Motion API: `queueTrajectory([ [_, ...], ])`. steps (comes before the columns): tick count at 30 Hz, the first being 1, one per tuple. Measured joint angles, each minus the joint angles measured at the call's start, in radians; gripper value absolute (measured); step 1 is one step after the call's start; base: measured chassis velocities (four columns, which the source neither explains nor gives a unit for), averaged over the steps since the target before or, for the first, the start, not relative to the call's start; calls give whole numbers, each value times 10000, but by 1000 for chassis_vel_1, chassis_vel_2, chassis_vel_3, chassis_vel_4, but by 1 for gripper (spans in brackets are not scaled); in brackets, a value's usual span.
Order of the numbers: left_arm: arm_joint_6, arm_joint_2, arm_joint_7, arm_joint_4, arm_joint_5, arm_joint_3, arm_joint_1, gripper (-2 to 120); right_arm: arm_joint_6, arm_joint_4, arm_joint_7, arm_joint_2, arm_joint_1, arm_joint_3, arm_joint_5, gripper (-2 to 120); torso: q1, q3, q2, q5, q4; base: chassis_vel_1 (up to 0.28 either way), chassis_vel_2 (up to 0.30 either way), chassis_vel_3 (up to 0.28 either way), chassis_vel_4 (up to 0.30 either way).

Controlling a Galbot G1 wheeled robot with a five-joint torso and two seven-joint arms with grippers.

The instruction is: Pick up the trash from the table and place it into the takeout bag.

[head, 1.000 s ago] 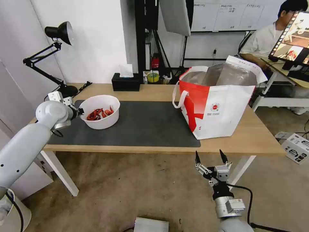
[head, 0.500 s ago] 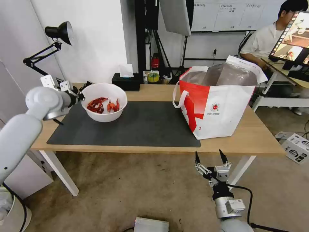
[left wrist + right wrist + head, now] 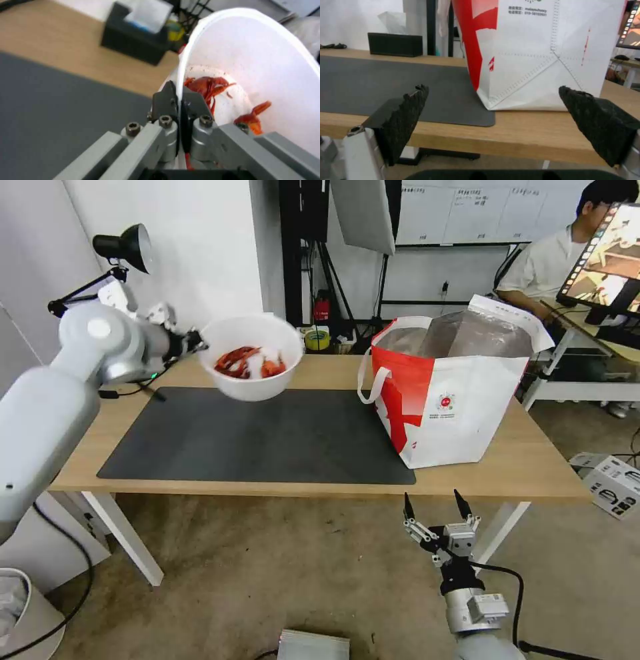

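Note:
My left gripper (image 3: 195, 341) is shut on the left rim of the white bowl (image 3: 252, 357), which hangs above the back left of the table (image 3: 527, 467) with red shells inside. In the left wrist view the gripper (image 3: 178, 96) pinches the thin rim of the bowl (image 3: 266, 62) between both fingers. The red-and-white takeout bag (image 3: 453, 393) stands open on the table's right side, its foil lining showing; the right wrist view has its white side (image 3: 540, 55) close ahead. My right gripper (image 3: 433, 503) waits open in front of the table's front edge, empty.
A dark grey mat (image 3: 267, 440) covers the middle of the table. A black tissue box (image 3: 136, 45) sits at the back edge behind the bowl. A black desk lamp (image 3: 123, 247) stands at the back left corner. A person sits at a desk behind the bag.
My left arm has lifted the bowl off the mat and carried it up and to the right, toward the bag. The right arm has stayed still.

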Motion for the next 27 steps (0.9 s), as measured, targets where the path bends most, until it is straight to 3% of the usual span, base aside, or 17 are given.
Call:
queueTrajectory([
  [10,-9,-1246,-719,491,-905,977,-1960,0,0,27,-4,90,-73,83,-21,97,0,-2,0,1,2,0,0,0,0],
  [21,-113,-2783,-1107,1101,-1064,1562,-2924,0,0,92,-8,133,-174,111,-34,97,-1,-1,1,1,1,0,0,0,0],
  [27,-147,-3737,-1129,1895,-968,1899,-3449,0,5,129,-9,192,-206,122,-35,97,0,-1,1,0,1,0,0,0,0],
])
